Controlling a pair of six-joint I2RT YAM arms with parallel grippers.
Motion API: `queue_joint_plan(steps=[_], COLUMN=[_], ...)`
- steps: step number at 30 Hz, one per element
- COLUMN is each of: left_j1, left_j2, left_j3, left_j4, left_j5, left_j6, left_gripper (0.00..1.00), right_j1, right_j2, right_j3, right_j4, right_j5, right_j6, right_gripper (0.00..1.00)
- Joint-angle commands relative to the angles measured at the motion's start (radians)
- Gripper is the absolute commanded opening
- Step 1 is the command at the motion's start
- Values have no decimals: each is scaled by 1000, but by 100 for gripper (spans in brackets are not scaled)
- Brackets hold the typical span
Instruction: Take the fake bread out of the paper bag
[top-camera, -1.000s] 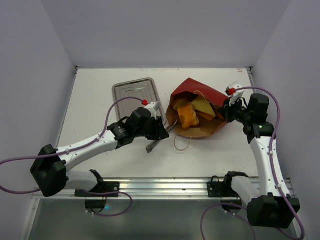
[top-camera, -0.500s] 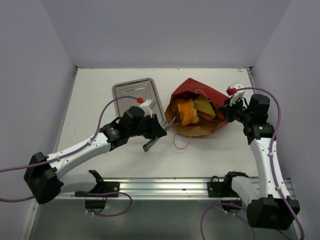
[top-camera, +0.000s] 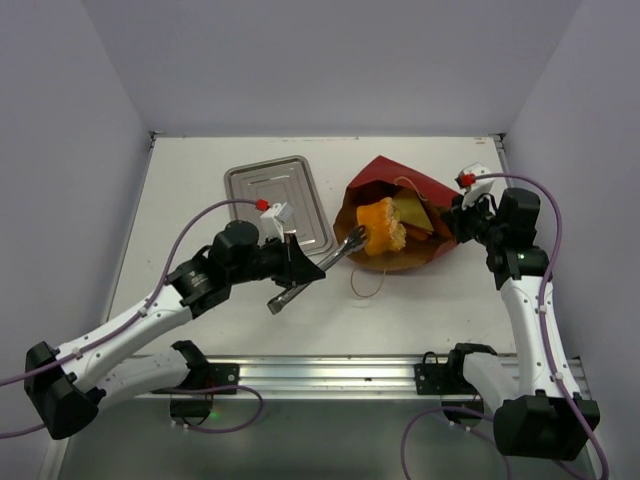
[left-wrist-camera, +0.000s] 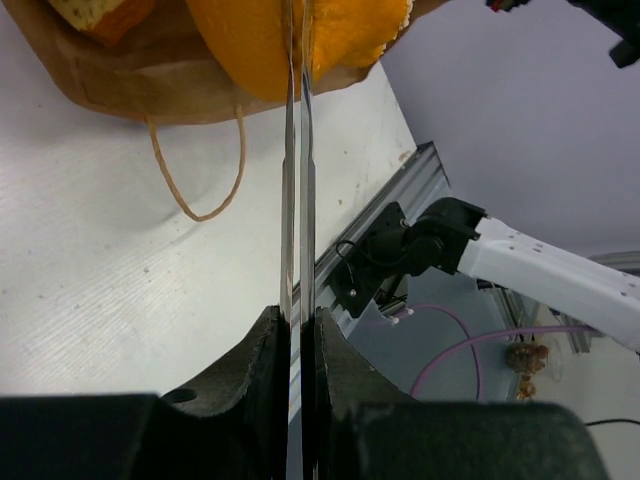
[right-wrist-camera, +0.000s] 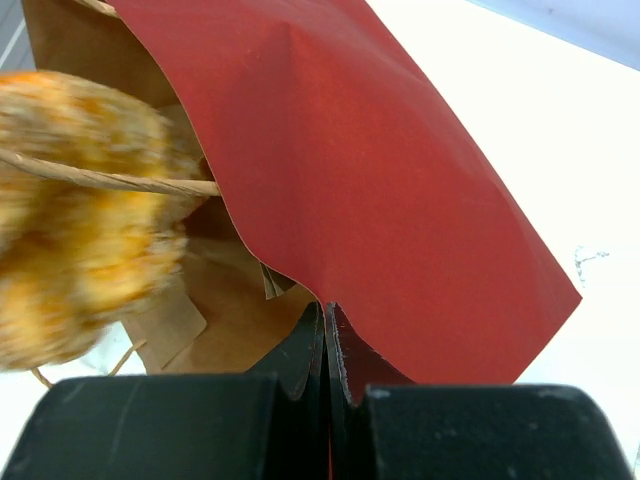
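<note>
The red paper bag (top-camera: 392, 178) lies on its side, its brown mouth facing the left arm. My left gripper (top-camera: 300, 270) is shut on a pair of metal tongs (left-wrist-camera: 296, 200). The tong tips pinch a chunky orange bun (top-camera: 381, 226) of fake bread (left-wrist-camera: 250, 40) at the bag's mouth. A pale yellow wedge (top-camera: 412, 212) lies deeper in the bag, and another orange piece (left-wrist-camera: 100, 12) shows at its edge. My right gripper (right-wrist-camera: 327, 310) is shut on the bag's red rim (right-wrist-camera: 380, 180) on the right side (top-camera: 452, 225).
A silver metal tray (top-camera: 280, 198) lies left of the bag, beside the left arm's wrist. The bag's loop handle (left-wrist-camera: 200, 170) trails on the white table in front of the mouth. The table's front rail (top-camera: 330, 372) runs along the near edge.
The left gripper squeezed the tongs shut on the orange bun. The left arm moved up and the bun rose at the bag's mouth. The right arm held still.
</note>
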Motion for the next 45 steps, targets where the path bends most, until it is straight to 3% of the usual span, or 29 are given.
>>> queue_joint_plan(steps=[1,8,16,27,29,36,45], left_j1=[16,26,26,42,73,372,507], left_j2=[-96,-189,-200,3,47,263,476], left_j3=[33,134,392,583,617,626,622], left_j4=[-47,-268,-512,-534,-513,-353,-255], left_j5=[68,-7,-176,-408,-399,-192,-116], left_j6=[38,99,173,226,249,308,389], left_gripper=[0,0,0,0,0,0,0], right_j1=[-3,-3,-4,-3,-5,-5,-5], right_j2=[-3,2,2,-4,-3,-12,-11], right_j3=[8,10,8,7,7,7,1], right_j4=[44,52,57,57,58,58,63], right_j5=[70,90,100,95,92,89,87], right_j6=[24,36,41,45,49,56,58], right_gripper=[0,0,0,0,0,0,0])
